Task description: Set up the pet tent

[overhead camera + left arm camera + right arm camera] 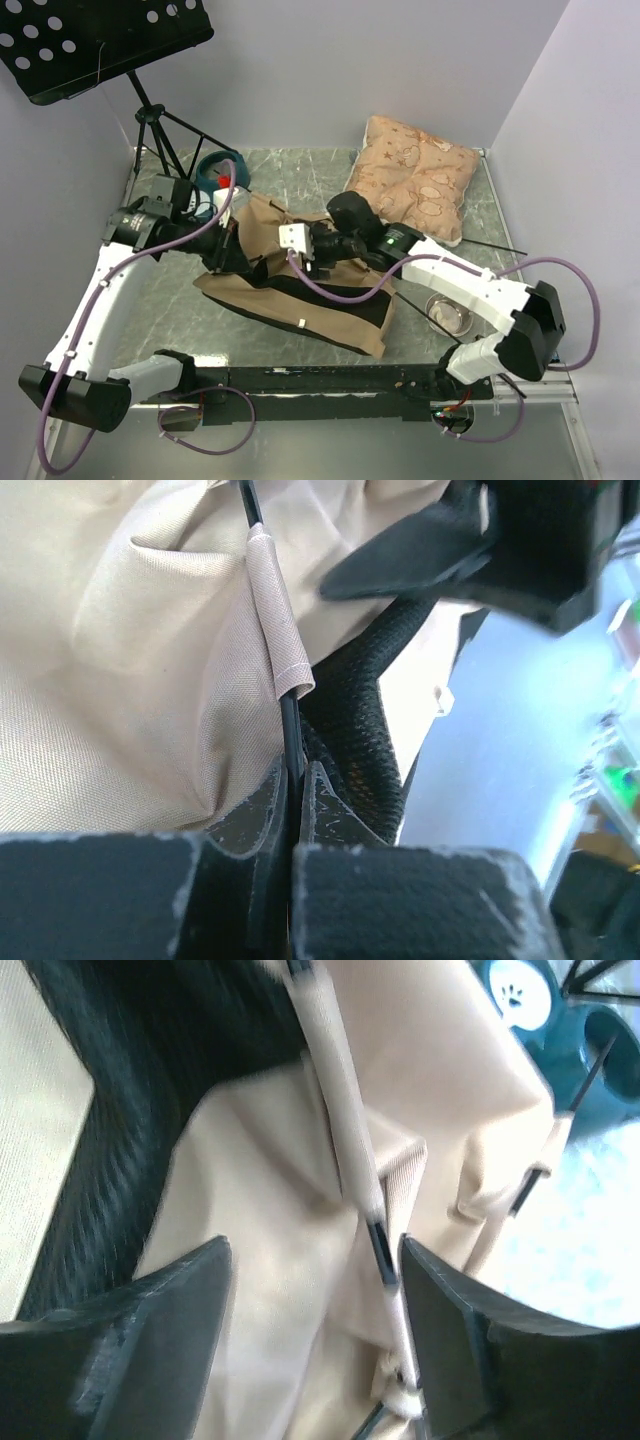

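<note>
I am looking down on a desk (300, 180) with a grey-green marbled top, boxed in by plain pale walls (350, 70) at the back and on both sides. A black mounting rail (330, 380) runs along its near edge between the two arm bases. In the far left corner a black perforated music stand (100, 40) rises on a tripod, and a blue pet bowl (215, 172) sits just beside its legs. A pinkish-beige cushion (415, 180) lies flat in the far right corner. A small round dish (447, 312) shows near the right arm, partly hidden by it. The pet tent (300, 300) lies collapsed in the middle of the desk as crumpled tan fabric with its black panel towards me. My left tool (297, 780) is clamped tight on a thin black pole (291, 730) just below a tan fabric sleeve (280, 620). My right tool (315, 1310) stands wide apart with a sleeved pole between its fingers, gripping nothing.
</note>
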### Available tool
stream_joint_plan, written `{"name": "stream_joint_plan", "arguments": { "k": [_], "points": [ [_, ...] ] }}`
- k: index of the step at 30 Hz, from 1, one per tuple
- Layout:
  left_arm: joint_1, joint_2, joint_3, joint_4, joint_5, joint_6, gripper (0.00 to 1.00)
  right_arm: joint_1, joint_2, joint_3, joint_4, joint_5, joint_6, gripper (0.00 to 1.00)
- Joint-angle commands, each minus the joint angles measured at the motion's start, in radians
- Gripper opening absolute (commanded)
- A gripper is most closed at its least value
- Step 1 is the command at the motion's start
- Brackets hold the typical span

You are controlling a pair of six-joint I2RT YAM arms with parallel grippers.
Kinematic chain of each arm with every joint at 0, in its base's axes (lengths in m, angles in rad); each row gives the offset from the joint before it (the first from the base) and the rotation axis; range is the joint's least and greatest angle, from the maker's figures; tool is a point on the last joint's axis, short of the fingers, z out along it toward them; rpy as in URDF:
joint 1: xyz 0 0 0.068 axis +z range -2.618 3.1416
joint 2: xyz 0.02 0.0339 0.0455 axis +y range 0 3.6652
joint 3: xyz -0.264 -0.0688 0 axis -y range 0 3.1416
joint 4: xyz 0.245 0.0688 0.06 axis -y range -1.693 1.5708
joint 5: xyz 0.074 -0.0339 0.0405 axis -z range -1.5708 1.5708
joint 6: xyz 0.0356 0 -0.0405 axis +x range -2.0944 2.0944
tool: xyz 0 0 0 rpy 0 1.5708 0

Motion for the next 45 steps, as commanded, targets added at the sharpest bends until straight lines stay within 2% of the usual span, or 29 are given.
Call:
{"name": "stream_joint_plan", "arguments": {
  "k": [1,4,10,12,15,18,21,25,27,33,37,39,43,45],
  "points": [
    [-0.015,-0.006,0.11,-0.163,0.031,0.245,0.01,-0.021,-0.086,0.069,-0.106,-0.018,0.122,0.82],
    [-0.015,-0.027,0.157,-0.221,0.05,0.334,0.01,-0.024,-0.134,0.087,-0.154,-0.022,0.168,0.86],
    [-0.015,-0.134,0.159,-0.19,0.122,0.402,0.01,-0.035,-0.255,0.064,-0.195,-0.001,0.23,0.93],
    [-0.015,-0.171,0.151,-0.134,0.122,0.359,0.01,-0.046,-0.287,0.07,-0.198,0.024,0.25,0.96],
    [-0.015,-0.239,0.119,0.03,0.074,0.215,0.01,-0.073,-0.318,0.104,-0.204,0.07,0.29,0.98],
    [-0.015,-0.312,0.078,0.169,0.051,0.095,0.01,-0.142,-0.339,0.133,-0.212,0.1,0.316,0.98],
    [-0.015,-0.372,0.055,0.245,0.008,0.052,0.01,-0.211,-0.375,0.121,-0.197,0.146,0.288,0.98],
    [-0.015,-0.45,0.001,0.38,-0.135,-0.027,0.01,-0.306,-0.413,0.125,-0.155,0.192,0.28,0.96],
    [-0.015,-0.492,-0.062,0.459,-0.2,-0.078,0.01,-0.349,-0.412,0.148,-0.132,0.202,0.334,0.95],
    [-0.013,-0.52,-0.152,0.571,-0.222,-0.106,0.01,-0.429,-0.384,0.237,-0.112,0.218,0.608,0.96],
    [-0.012,-0.526,-0.172,0.624,-0.248,-0.092,0.01,-0.463,-0.35,0.251,-0.098,0.266,0.581,0.94],
    [-0.013,-0.538,-0.186,0.658,-0.259,-0.097,0.01,-0.527,-0.32,0.242,-0.091,0.32,0.592,0.91],
    [-0.013,-0.541,-0.208,0.695,-0.24,-0.111,0.01,-0.699,-0.196,0.309,-0.204,0.133,0.708,0.96],
    [-0.013,-0.546,-0.211,0.701,-0.225,-0.109,0.01,-0.724,-0.143,0.313,-0.22,0.046,0.716,0.97]
  ]
}}
